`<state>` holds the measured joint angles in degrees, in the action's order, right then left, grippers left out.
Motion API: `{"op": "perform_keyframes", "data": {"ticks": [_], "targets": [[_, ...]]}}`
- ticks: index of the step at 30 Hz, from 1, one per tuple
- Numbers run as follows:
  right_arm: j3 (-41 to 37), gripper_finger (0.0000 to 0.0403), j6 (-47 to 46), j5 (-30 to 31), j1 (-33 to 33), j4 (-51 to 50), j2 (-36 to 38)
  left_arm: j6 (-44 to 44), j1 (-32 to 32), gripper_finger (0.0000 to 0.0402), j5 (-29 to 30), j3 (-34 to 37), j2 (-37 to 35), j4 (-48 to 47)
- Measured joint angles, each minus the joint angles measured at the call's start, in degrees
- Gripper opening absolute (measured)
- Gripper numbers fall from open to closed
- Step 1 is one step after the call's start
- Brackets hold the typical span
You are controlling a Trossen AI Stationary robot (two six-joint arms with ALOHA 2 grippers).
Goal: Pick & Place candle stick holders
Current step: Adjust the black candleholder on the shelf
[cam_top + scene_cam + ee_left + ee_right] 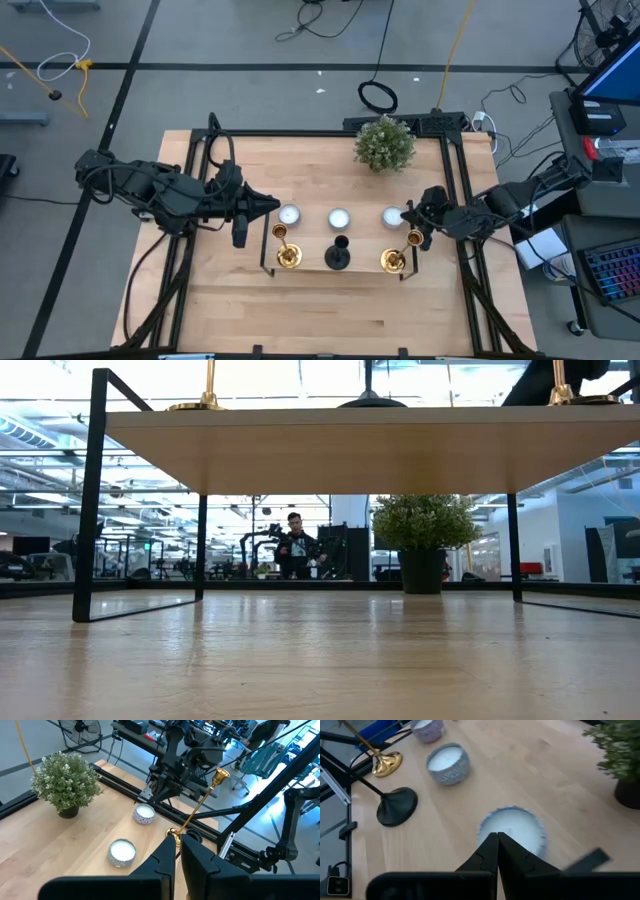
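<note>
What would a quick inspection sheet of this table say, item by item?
Surface: pale wooden table top inside a black frame.
Job's things: two shiny gold candlesticks and a black round-based candlestick stand upright in a row on a long raised wooden stand.
Clutter: three small white round candles; a potted green plant.
Grippers: left gripper by the left gold candlestick, fingers shut, holding nothing; right gripper over the right candle, fingers shut.
Cables: black and yellow cables on the floor.
Surroundings: a person far behind; monitor and keyboard at the right.
</note>
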<state>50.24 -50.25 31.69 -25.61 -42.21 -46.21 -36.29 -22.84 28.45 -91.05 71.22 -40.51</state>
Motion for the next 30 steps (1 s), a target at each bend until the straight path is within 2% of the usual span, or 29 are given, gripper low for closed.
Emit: {"op": "perform_keyframes", "data": {"ticks": [10,30], "targets": [[0.00,0.0000,-1.10,1.52,0.00,-3.56,7.32,0.62,0.01,0.0030,0.00,0.00,0.00,-0.07],[0.00,0.0000,-0.23,2.61,0.00,-2.13,9.16,1.73,2.30,0.0030,-1.92,0.02,0.00,-0.48]]}}
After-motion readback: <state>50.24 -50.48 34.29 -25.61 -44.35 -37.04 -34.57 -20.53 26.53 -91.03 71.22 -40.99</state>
